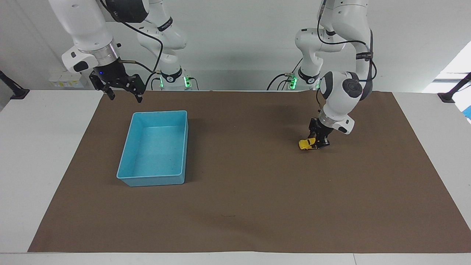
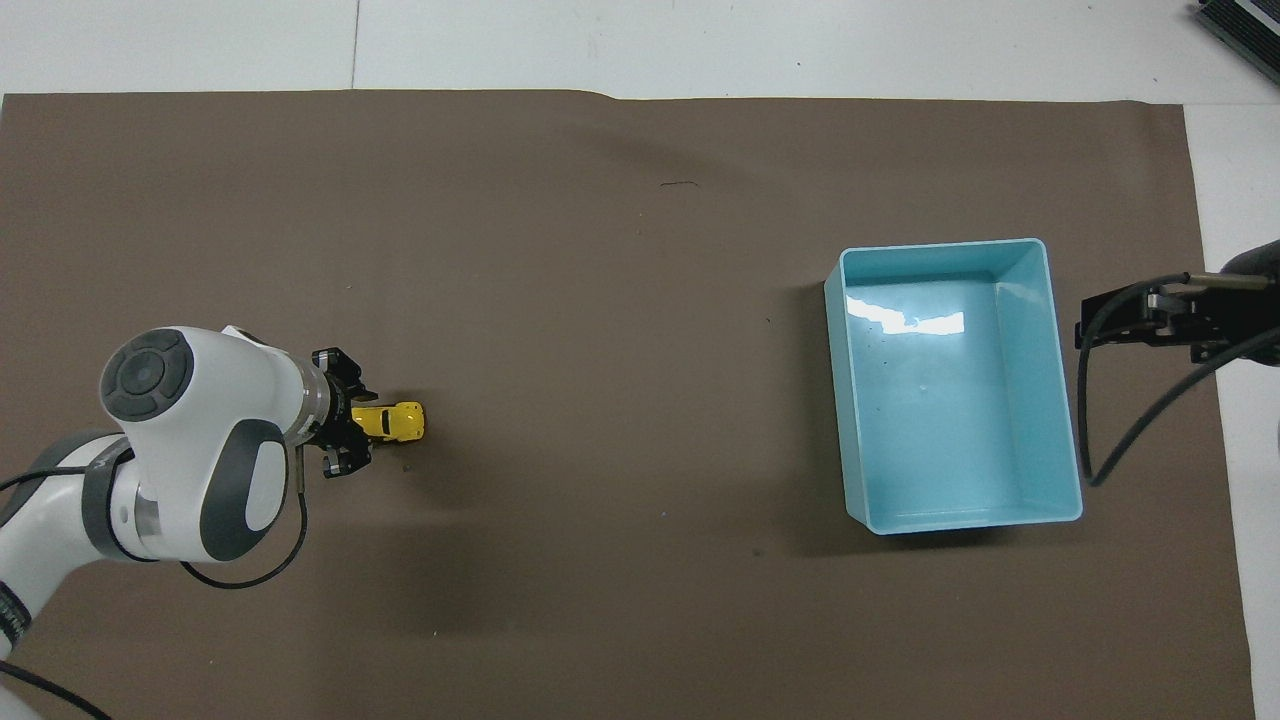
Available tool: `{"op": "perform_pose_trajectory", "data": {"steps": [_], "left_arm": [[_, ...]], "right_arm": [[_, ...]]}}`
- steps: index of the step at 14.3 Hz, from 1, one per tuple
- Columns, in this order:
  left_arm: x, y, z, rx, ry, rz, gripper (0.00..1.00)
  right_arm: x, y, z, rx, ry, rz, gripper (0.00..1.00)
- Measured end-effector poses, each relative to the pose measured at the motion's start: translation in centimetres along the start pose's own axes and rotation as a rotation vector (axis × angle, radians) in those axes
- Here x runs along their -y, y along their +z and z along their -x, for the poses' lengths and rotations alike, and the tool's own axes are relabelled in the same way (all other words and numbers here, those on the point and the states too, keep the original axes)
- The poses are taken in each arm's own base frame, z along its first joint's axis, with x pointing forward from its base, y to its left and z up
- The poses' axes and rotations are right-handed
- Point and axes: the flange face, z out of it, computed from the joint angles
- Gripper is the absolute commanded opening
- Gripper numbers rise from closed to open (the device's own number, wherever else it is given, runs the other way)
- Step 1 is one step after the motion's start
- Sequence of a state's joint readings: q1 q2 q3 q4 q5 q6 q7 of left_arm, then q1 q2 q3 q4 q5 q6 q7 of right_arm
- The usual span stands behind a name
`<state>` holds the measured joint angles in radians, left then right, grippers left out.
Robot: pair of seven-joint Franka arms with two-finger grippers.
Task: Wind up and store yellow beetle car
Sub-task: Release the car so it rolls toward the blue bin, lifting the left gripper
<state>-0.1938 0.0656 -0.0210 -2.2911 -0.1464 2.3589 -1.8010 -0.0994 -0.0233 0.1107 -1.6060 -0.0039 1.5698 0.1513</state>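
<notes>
Robot lab: two arms (image 1: 340,95), brown-matted table (image 1: 22,154).

Bare mat (image 1: 239,154) between car (image 1: 308,144) and bin (image 1: 154,149), seemingly unobstructed

no text, label, brand, number or sign can be read on anything in either view; the dark bands around the arms' links carry pale marks, but these are too small to make out as letters.
</notes>
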Motion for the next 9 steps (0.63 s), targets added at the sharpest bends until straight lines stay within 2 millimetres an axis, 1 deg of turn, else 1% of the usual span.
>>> {"op": "perform_pose_trajectory", "data": {"steps": [1, 4, 6, 9], "left_arm": [[-0.5, -0.7, 0.1, 0.001, 0.003, -0.004, 1.00], [-2.1, -4.0, 1.1, 0.011, 0.015, 0.001, 1.00], [-2.4, -4.5, 1.3, 0.013, 0.017, 0.005, 1.00], [-2.4, -4.5, 1.3, 0.013, 0.018, 0.004, 1.00]], "right_arm": [[0.0, 0.0, 0.0, 0.000, 0.000, 0.000, 1.00], [0.0, 0.0, 0.0, 0.000, 0.000, 0.000, 1.00], [0.0, 0.0, 0.0, 0.000, 0.000, 0.000, 1.00], [0.0, 0.0, 0.0, 0.000, 0.000, 0.000, 1.00]]}}
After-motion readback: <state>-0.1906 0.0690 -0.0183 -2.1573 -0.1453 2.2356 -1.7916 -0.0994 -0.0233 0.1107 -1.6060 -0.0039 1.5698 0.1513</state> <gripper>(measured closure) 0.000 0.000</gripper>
